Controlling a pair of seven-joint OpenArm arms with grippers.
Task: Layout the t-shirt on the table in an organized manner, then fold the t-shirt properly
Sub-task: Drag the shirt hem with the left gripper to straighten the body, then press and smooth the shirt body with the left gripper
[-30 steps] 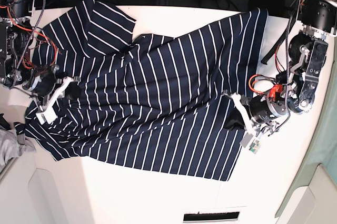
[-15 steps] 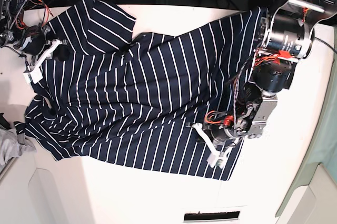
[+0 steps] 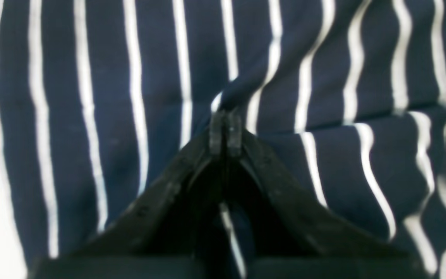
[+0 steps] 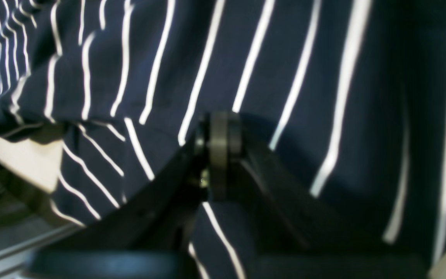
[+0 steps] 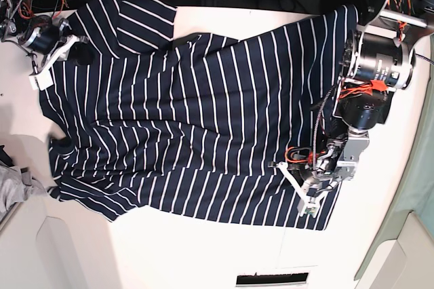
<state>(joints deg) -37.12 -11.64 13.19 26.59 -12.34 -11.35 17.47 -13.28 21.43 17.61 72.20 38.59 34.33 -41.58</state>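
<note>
The left gripper has its jaws pressed together on a pinch of the dark navy short-sleeved cloth t-shirt with thin white stripes; in the left wrist view the black fingertips meet with a ridge of striped cloth rising just beyond them. The right gripper is likewise clamped on the t-shirt, at its edge near the far left corner of the large white flat bench; in the right wrist view the tips sit closed against the fabric, though blur makes it hard to tell how much cloth lies between them. The t-shirt lies spread wide across the bench, stripes running roughly front to back in the base view, with one sleeve reaching over the bench's far edge and wrinkles gathered near its left side. A plain grey cloth rests at the left edge, just beside the t-shirt's lower corner.
</note>
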